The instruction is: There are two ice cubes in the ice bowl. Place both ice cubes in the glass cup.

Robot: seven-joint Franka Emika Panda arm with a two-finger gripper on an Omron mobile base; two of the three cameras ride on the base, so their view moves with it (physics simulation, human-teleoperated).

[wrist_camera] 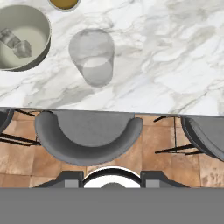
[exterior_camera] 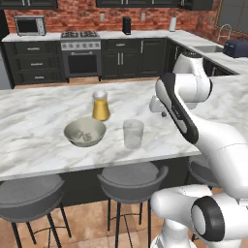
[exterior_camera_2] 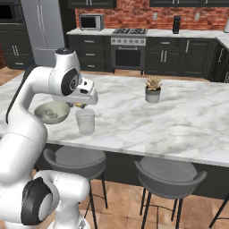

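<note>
A grey padded stool [wrist_camera: 89,138] sits closest beneath my hand camera, tucked at the marble table [wrist_camera: 175,65] edge. Past it stands the glass cup [wrist_camera: 92,57] — clear, straight-sided, empty. Just beside the cup, the round beige ice bowl [wrist_camera: 41,26] holds 2 translucent ice cubes [wrist_camera: 15,43]. I can't tell how the jaws stand. I'd descend squarely over 1 cube — it looks slick.
</note>
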